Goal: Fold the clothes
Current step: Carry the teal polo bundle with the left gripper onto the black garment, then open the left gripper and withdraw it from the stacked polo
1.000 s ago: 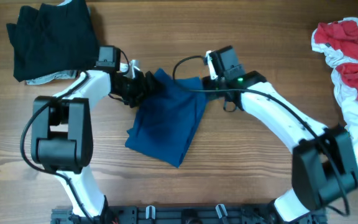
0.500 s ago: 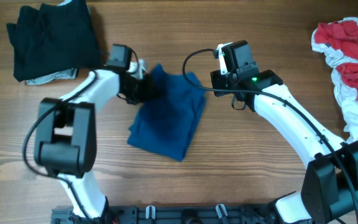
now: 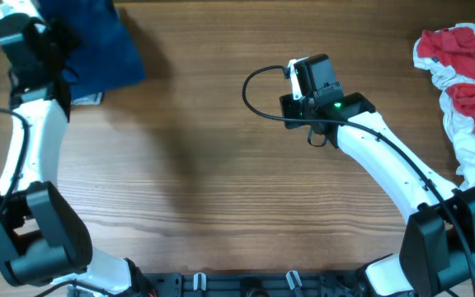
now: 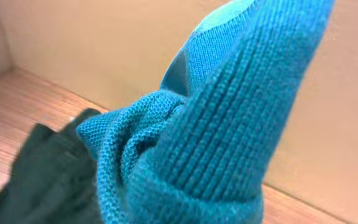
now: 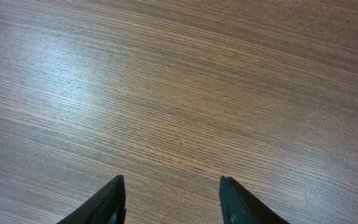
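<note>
The deep-blue shirt (image 3: 97, 41) hangs bunched at the far left back corner, with my left gripper (image 3: 56, 40) shut on it. In the left wrist view its ribbed blue fabric (image 4: 229, 124) fills the middle of the frame and hides the fingers. A black garment (image 4: 36, 174) lies below it. A sliver of pale grey garment (image 3: 87, 99) shows under the shirt's edge. My right gripper (image 5: 171, 180) hovers open over bare wood near the table's middle, holding nothing. The red-and-white garment (image 3: 464, 91) lies crumpled at the right edge.
The wooden table (image 3: 221, 181) is bare between the two arms. My right arm (image 3: 386, 165) reaches in from the front right. A pale wall (image 4: 92, 50) stands close behind the left gripper.
My left gripper closed on the blue shirt and carried it from the table's middle to the far left back corner. The right gripper pulled back a little, then held still.
</note>
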### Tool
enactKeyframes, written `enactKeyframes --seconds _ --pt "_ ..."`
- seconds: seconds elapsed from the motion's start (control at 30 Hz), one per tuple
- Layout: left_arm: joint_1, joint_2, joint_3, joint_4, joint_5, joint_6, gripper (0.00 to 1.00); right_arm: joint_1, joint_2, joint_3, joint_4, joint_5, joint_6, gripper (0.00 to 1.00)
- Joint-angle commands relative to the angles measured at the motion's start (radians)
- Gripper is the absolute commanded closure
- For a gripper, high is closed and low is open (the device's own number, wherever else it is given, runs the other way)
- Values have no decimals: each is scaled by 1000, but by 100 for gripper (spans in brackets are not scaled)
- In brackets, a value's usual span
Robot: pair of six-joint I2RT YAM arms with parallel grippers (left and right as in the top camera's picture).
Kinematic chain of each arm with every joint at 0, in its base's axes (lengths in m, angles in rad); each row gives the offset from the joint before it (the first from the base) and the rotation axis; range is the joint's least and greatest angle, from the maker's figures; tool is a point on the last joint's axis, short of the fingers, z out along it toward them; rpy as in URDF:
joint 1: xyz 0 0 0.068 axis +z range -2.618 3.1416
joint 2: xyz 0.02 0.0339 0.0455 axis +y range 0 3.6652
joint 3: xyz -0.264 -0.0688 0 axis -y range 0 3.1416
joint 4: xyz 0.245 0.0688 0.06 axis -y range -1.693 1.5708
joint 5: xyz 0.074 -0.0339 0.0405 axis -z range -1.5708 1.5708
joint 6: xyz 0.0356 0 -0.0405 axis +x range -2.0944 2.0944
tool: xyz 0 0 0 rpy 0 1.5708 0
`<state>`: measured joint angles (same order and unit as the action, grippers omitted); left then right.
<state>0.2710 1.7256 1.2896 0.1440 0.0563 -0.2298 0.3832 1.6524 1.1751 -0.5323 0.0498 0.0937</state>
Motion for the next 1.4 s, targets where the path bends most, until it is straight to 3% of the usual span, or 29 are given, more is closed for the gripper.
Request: enactKeyframes --seconds 0.0,0.27,0.33,0.63,0.67,0.7,0.73,0.77,0.8,0.93,1.1,1.23,1.37 --pt "46 68 23 74 -16 14 96 -2 -24 24 0 2 41 51" --pt "87 237 25 283 -27 14 96 -2 -24 24 -7 -5 67 50" --pt "90 252 29 295 -117 12 96 -2 -24 24 -8 -6 67 50" --pt "100 375 126 345 -192 14 96 -2 -24 24 -8 -25 75 50" --pt "102 382 134 347 -203 14 94 -2 -24 24 -8 -25 75 50" --pt "105 382 136 348 -213 14 71 -2 -24 24 -8 -26 74 50" --pt "114 382 139 358 -215 14 33 -2 -24 24 -8 -30 74 50" --pt "128 372 153 353 -214 14 12 -2 -24 24 -8 -32 74 50" --pt "142 356 169 333 -208 13 1 -2 -24 24 -8 -32 74 50" --pt "153 244 216 163 -72 13 0 -2 -24 24 -3 -31 74 46" --pt "63 191 216 -85 121 13 0 -2 -24 24 7 -31 73 44" --pt "-11 203 216 -247 134 13 0 -2 -24 24 3 -31 71 44" --pt "-32 281 216 -245 119 12 0 -2 -24 24 0 -32 69 44"
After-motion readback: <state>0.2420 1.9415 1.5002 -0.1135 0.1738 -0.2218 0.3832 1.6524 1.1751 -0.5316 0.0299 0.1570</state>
